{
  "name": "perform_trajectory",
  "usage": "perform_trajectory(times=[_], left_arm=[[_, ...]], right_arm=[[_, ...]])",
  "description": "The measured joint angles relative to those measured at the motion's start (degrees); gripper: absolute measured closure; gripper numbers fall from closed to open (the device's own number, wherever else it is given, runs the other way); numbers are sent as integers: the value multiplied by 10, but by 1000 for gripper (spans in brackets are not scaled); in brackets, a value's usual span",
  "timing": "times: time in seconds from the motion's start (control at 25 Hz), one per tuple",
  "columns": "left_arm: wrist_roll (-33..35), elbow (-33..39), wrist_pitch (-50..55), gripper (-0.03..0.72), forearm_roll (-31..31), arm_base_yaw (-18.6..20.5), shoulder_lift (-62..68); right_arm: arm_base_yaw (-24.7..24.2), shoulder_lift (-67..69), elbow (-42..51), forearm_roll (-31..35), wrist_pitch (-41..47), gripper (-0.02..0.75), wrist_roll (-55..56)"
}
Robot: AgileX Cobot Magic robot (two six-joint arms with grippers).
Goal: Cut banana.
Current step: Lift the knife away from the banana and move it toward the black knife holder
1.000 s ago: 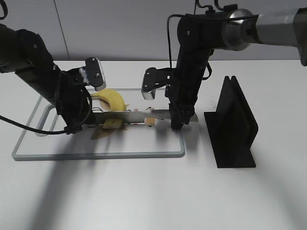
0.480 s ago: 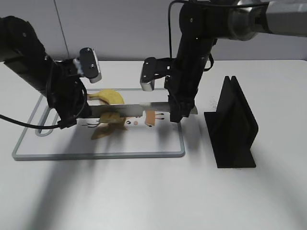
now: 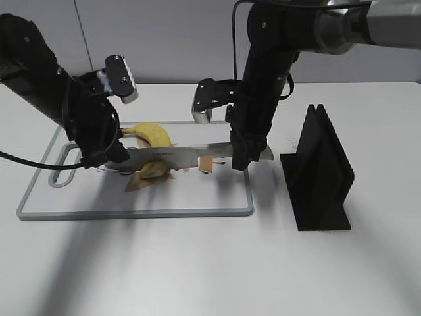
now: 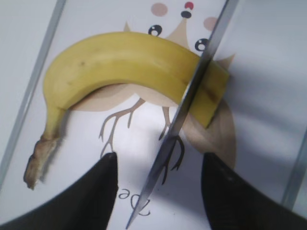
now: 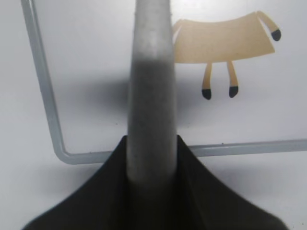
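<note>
Gripping the knife [image 3: 181, 156] by its handle, the right tool [image 3: 241, 160] is standing closed at the right end of the cutting board [image 3: 197, 197], its fingers [image 5: 192, 191] pressing against both sides of the grey handle in the right wrist view. The blade is stretching out level toward the left and is crossing the banana [image 4: 129, 67] near its cut end, as the left wrist view is showing; whether the edge is touching the peel or hovering just above it, I cannot tell. The banana is lying on the printed board, curved, with its stem end pointing toward the board's far-left side and a short stub sitting on the other side of the blade. In the exterior view a darker piece of peel or banana [image 3: 148, 174] is lying in front of the blade. The left tool [image 4: 156, 191] is hanging over the banana with its two dark fingers [image 4: 96, 191] spread apart, holding nothing, and the blade tip is pointing between them. A black knife stand [image 3: 319, 171] is standing upright on the white bench [image 3: 197, 263], just right of the board.
</note>
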Motion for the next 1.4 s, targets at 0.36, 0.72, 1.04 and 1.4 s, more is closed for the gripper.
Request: perform_trajectory(times=[0.36, 0.72, 1.04, 1.4], left_arm=[[-1, 0, -1, 62, -2, 3, -68], [-35, 0, 0, 64, -2, 4, -136], [-125, 0, 1, 72, -1, 28, -207], [-233, 0, 2, 80, 17, 87, -291]], right_arm=[[0, -19, 1, 28, -2, 566, -22], [0, -65, 1, 31, 0, 568, -24], [0, -121, 1, 30, 6, 568, 35], [-1, -183, 1, -18, 23, 568, 204]])
